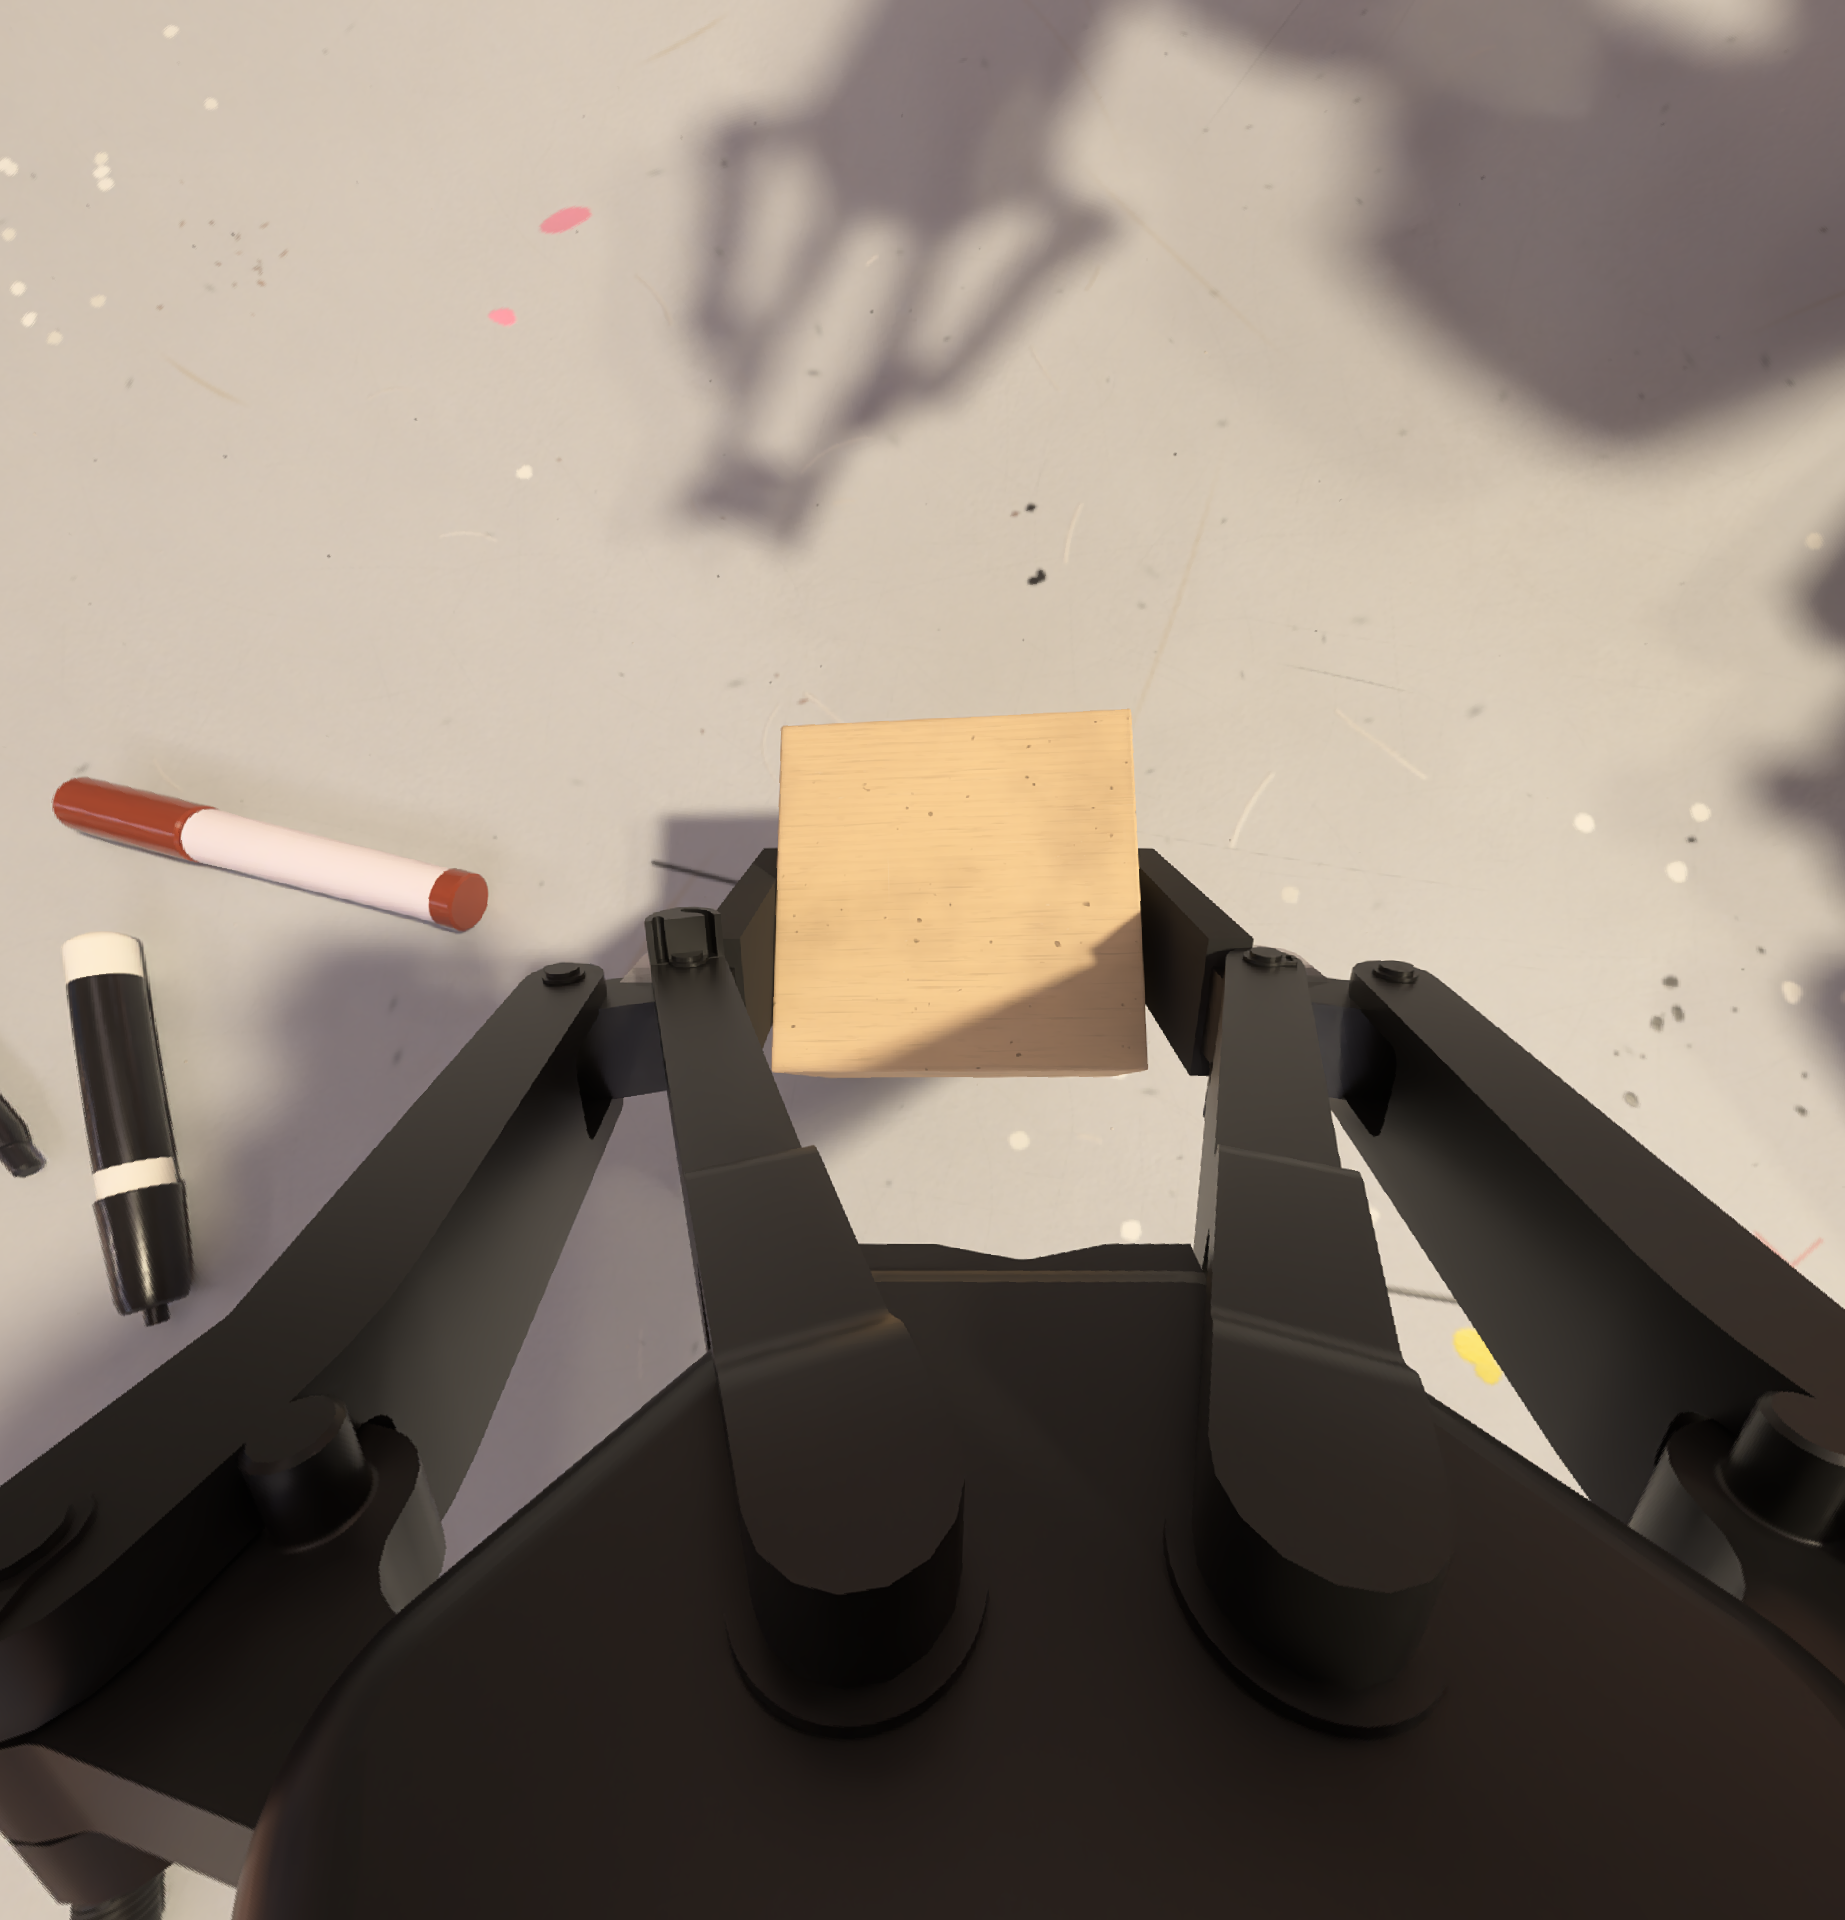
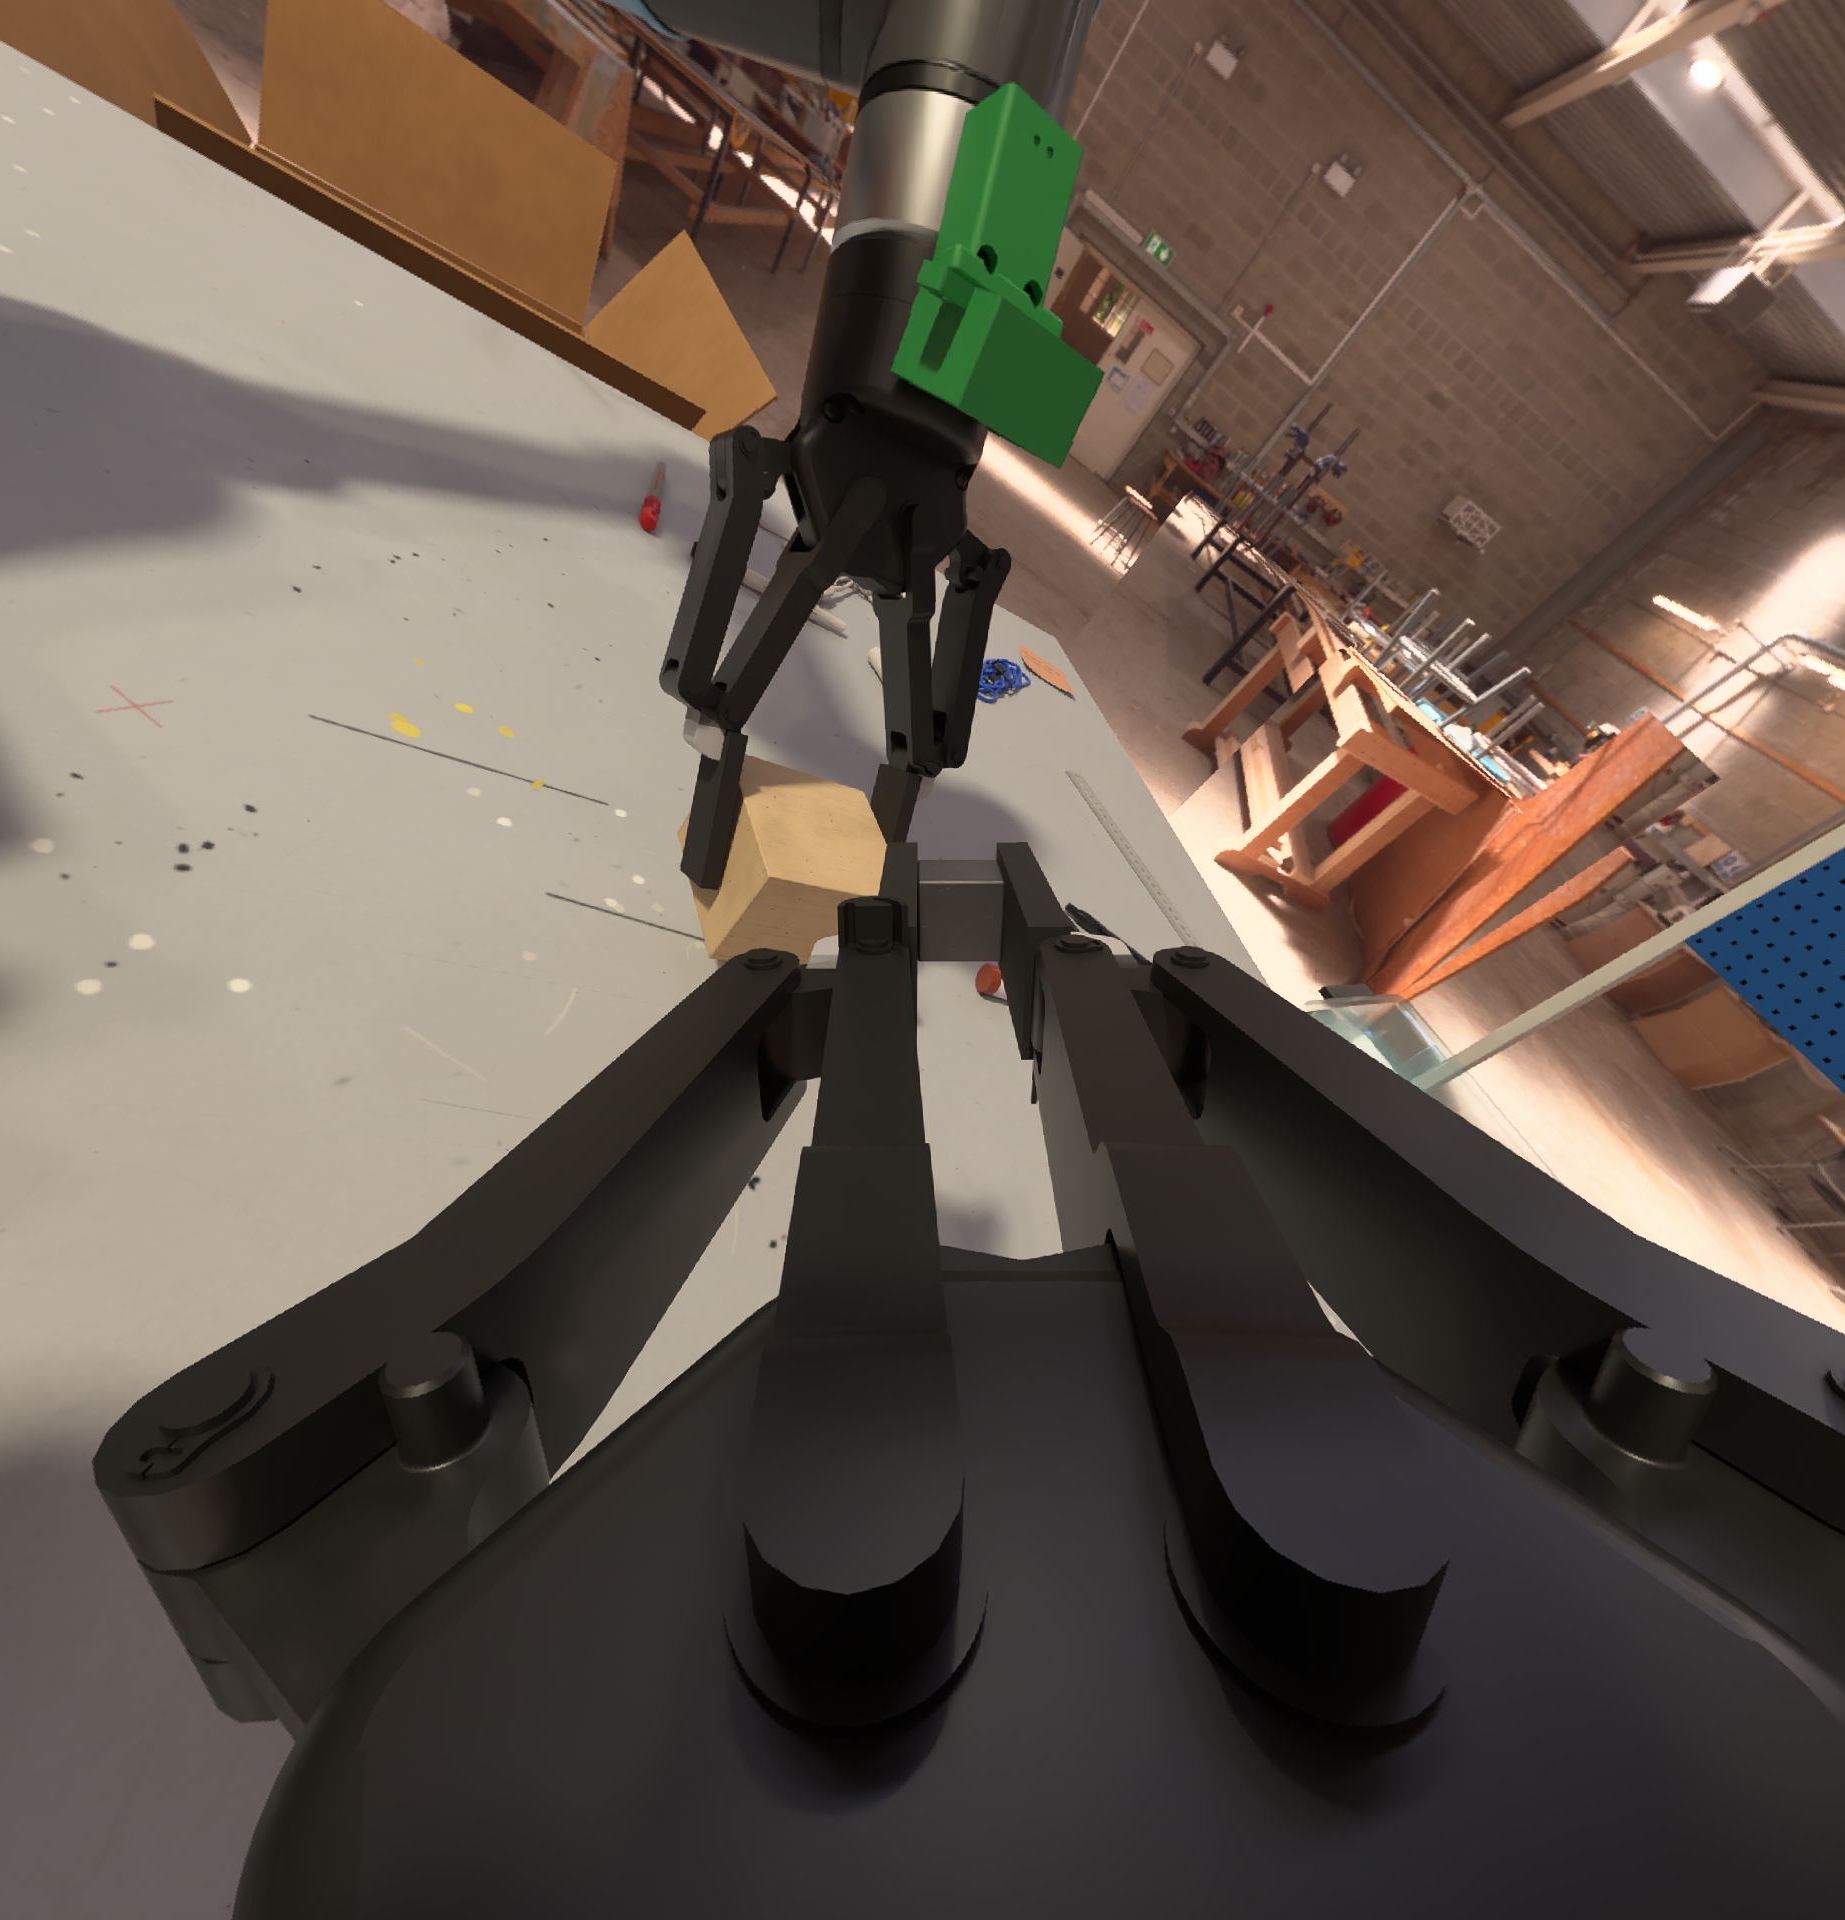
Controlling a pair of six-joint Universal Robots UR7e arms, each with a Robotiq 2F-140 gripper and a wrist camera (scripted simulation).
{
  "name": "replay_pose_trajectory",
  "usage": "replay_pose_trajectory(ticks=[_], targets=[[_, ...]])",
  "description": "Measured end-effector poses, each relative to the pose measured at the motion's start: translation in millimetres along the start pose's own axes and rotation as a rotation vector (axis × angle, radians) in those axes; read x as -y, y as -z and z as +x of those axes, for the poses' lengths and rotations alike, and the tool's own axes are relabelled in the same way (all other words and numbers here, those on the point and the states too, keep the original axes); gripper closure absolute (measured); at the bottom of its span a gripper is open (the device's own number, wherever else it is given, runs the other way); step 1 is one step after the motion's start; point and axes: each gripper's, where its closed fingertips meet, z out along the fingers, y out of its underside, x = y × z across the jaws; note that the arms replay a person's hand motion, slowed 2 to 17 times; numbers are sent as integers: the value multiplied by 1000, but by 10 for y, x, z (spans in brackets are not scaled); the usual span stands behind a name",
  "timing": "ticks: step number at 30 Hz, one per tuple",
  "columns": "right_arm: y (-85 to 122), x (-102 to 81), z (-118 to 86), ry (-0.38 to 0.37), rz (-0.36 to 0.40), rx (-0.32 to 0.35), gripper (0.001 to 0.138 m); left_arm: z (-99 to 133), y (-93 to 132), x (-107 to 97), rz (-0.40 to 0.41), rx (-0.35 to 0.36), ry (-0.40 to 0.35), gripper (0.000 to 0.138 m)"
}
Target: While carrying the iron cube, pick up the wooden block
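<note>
Pale wood first in the left wrist view: light-tan wooden block [image 1: 957, 894] pinched between the two black pads of the left gripper [image 1: 957, 940], one pad flat against each side face. Below it, grey paint-speckled surface [image 1: 378, 520] crossed by dark shadows. Off to the left, lying flat, a red-capped white marker [image 1: 270, 854] and a black-and-white marker [image 1: 126, 1127], near each other but apart.

Dark grey metal next in the right wrist view: small iron cube [image 2: 957, 902] clamped between the fingertips of the right gripper [image 2: 957, 899], held clear of the surface [image 2: 274, 1039]. Just beyond, the left gripper [image 2: 798, 821] reaching down from its arm with a green mount [image 2: 991, 281], its pads [image 2: 712, 821] on either side of the wooden block [image 2: 793, 873]; cannot tell whether the block touches the surface. Farther back, a brown cardboard box [image 2: 409, 177] on the surface's far edge
</note>
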Motion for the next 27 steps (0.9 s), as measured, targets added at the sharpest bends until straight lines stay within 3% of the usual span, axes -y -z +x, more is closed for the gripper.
replay_pose_trajectory(ticks=[11, 27], targets=[[-208, 69, 81, 32, 12, 50, 119, 6, 84, 81, 9, -40, -18, 58], [-551, 28, 63, 48, 10, 135, 119, -10, 192, 157, -2, -76, -46, 58]])
